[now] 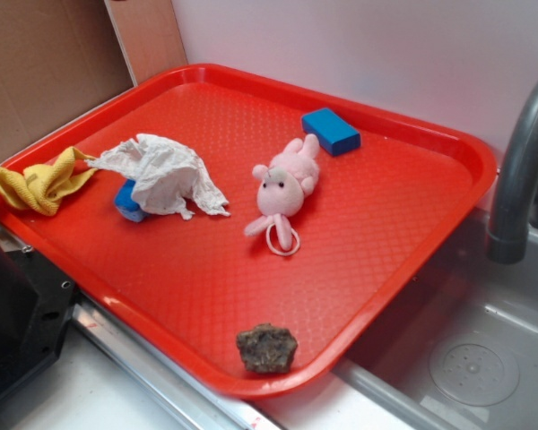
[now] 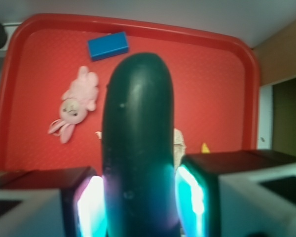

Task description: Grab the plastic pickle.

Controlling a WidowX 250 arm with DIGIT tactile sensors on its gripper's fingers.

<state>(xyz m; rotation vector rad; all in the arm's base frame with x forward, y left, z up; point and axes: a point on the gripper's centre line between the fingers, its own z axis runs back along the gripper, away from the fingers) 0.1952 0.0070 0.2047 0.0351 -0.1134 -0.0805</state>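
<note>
In the wrist view the plastic pickle (image 2: 138,123) is a smooth, very dark green sausage shape standing up between my two lit fingers (image 2: 91,205). My gripper (image 2: 140,197) is shut on its lower part, both pads pressed against its sides. It is held well above the red tray (image 2: 246,98), which lies far below. In the exterior view neither the gripper nor the pickle shows.
On the tray (image 1: 412,125) lie a pink plush toy (image 1: 285,184), a blue block (image 1: 330,130), a brown rock (image 1: 267,348) near the front rim, and a white cloth (image 1: 161,175) over a blue thing (image 1: 128,202). A yellow cloth (image 1: 36,184) hangs over the left rim. A grey faucet (image 1: 520,170) and sink (image 1: 466,349) are at the right.
</note>
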